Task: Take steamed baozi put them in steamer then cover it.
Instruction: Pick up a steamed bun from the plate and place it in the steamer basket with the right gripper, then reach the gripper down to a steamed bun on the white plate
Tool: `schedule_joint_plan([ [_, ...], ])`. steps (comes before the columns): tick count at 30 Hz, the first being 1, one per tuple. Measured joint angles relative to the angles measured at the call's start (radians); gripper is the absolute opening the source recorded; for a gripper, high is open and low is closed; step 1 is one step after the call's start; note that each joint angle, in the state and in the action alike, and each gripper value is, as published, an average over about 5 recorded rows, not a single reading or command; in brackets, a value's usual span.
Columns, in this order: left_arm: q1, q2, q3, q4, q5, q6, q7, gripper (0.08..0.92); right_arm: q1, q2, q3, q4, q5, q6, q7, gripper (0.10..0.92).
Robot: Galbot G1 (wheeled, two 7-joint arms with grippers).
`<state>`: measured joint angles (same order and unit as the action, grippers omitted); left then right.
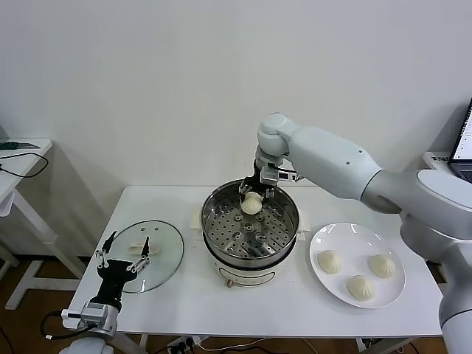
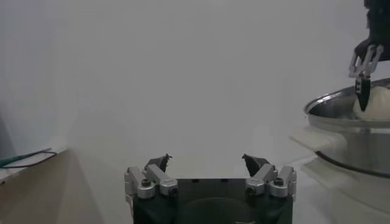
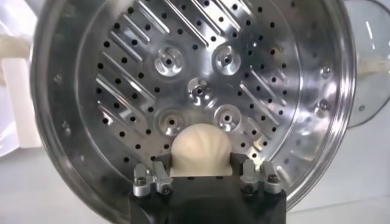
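Observation:
My right gripper [image 1: 253, 196] is shut on one off-white baozi [image 1: 252, 205] and holds it over the far part of the steamer [image 1: 286, 234], above its perforated tray [image 3: 201, 79]. In the right wrist view the baozi [image 3: 201, 149] sits between the jaws. Three more baozi [image 1: 328, 260] [image 1: 382, 265] [image 1: 360, 286] lie on the white plate [image 1: 394, 295] to the right. The glass cover [image 1: 166, 265] with its white handle [image 1: 138, 247] lies flat on the table to the left. My left gripper [image 1: 125, 254] hangs open and empty over the cover's near edge.
The steamer stands on a cream base [image 1: 243, 279] at the table's middle. A side table with cables [image 1: 22, 158] stands at far left. A laptop edge [image 1: 463, 144] shows at far right. In the left wrist view the steamer's rim [image 2: 347, 106] is far off.

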<state>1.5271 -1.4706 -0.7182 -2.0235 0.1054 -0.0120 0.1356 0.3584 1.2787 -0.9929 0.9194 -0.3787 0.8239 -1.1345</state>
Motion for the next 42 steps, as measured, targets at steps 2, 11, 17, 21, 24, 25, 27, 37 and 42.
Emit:
schedule_joint_plan([
  [2, 0.001, 0.0, 0.0, 0.0, 0.0, 0.0, 0.001, 0.823, -0.003, 0.002, 0.003, -0.005, -0.005, 0.0, 0.006, 0.74],
  [11, 0.005, 0.0, -0.005, -0.006, -0.001, 0.002, 0.001, 0.823, 0.02, -0.022, 0.0, 0.02, 0.024, 0.0, 0.006, 0.822],
  [17, 0.016, -0.002, 0.006, -0.019, 0.001, 0.002, -0.003, 0.823, 0.125, -0.113, -0.061, 0.115, 0.168, -0.053, -0.026, 0.823],
  [21, 0.025, -0.001, 0.012, -0.034, 0.003, 0.004, -0.005, 0.823, 0.221, -0.213, -0.127, 0.21, 0.296, -0.172, -0.058, 0.823],
  [24, 0.031, 0.001, 0.016, -0.046, 0.005, 0.005, -0.006, 0.823, 0.283, -0.301, -0.178, 0.284, 0.388, -0.289, -0.088, 0.823],
  [25, 0.033, 0.001, 0.018, -0.049, 0.006, 0.004, -0.006, 0.823, 0.3, -0.332, -0.194, 0.307, 0.416, -0.33, -0.098, 0.823],
  [27, 0.038, 0.002, 0.021, -0.057, 0.008, 0.003, -0.006, 0.823, 0.324, -0.392, -0.22, 0.348, 0.464, -0.414, -0.115, 0.823],
  [37, 0.064, 0.001, 0.033, -0.093, 0.014, -0.009, -0.008, 0.823, 0.25, -0.649, -0.216, 0.465, 0.575, -0.791, -0.135, 0.823],
  [42, 0.071, 0.0, 0.039, -0.104, 0.017, -0.011, -0.01, 0.823, 0.11, -0.712, -0.126, 0.481, 0.563, -0.9, -0.118, 0.823],
])
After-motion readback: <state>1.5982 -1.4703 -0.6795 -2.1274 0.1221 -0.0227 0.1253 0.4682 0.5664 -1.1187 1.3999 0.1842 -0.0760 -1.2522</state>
